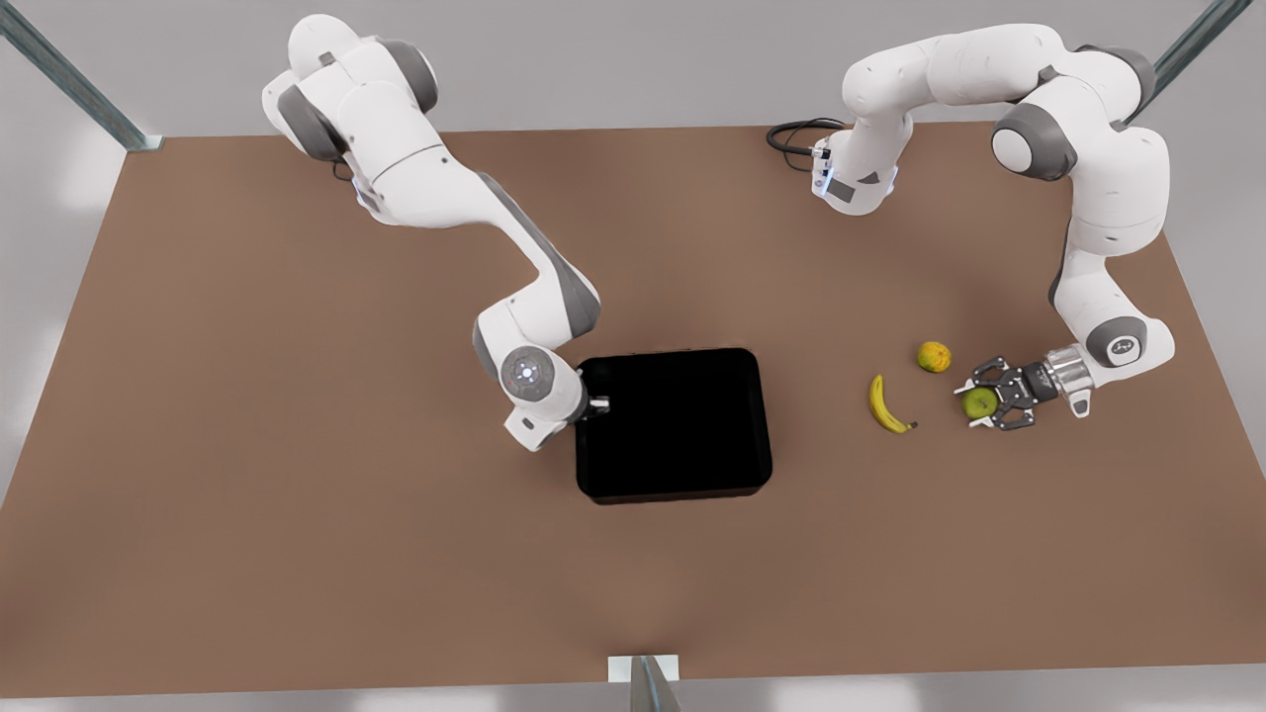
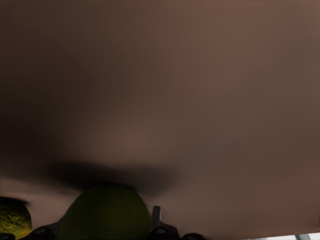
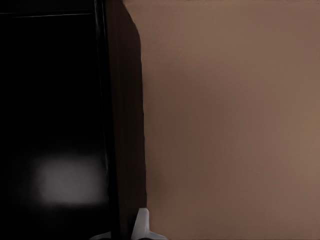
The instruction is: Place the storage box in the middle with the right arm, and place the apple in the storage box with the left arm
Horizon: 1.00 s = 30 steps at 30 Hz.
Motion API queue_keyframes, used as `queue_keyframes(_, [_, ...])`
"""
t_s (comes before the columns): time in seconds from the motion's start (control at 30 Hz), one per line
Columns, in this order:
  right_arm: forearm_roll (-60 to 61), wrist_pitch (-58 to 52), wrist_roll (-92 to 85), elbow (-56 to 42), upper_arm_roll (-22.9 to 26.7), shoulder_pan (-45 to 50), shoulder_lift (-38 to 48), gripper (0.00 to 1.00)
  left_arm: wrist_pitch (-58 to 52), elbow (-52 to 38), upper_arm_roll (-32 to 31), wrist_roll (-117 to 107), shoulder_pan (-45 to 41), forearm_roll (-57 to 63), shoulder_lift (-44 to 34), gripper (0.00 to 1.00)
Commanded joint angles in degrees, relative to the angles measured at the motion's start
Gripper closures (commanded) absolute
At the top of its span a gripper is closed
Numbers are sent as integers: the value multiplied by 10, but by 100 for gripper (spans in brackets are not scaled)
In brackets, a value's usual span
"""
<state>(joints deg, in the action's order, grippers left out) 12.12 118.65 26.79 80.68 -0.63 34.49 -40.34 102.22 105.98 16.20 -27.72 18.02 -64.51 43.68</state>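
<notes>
the right pincer grips the wall of the storage box, mid-counter, its fingers mostly hidden by the wrist. the left pincer clasps the apple near the counter's right edge in the front view; the apple is partly cut off in the wrist view.

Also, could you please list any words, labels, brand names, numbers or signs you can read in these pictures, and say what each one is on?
No readable text.
The left arm's wrist joint cap bears a small mark, too small to read.
The right arm's joint cap shows a lit dot pattern, not letters.
The storage box, apple, banana, orange fruit and table are all unmarked.
</notes>
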Motion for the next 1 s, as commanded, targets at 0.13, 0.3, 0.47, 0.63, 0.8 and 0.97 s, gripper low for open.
queue_keyframes(0.13, [1,34,-2,-1,-24,-5,-7,79,-5,-6,1,-9,0,2,-8,66])
queue_keyframes(0.3, [39,34,-29,-3,-31,-7,-7,0,-39,-79,0,-41,-2,116,-71,70])
queue_keyframes(0.47, [40,24,-38,-25,-34,-29,-3,0,-31,-154,-119,-89,-33,365,-153,70])
queue_keyframes(0.63, [34,-214,-58,-88,-71,-161,155,0,-8,-171,-317,-208,-53,591,-183,70])
queue_keyframes(0.8, [-200,-391,-336,53,-28,-294,396,0,11,-161,-513,-418,-88,788,-175,70])
queue_keyframes(0.97, [-195,-244,-300,295,-28,-335,563,0,41,-159,-579,-632,-171,853,-153,70])
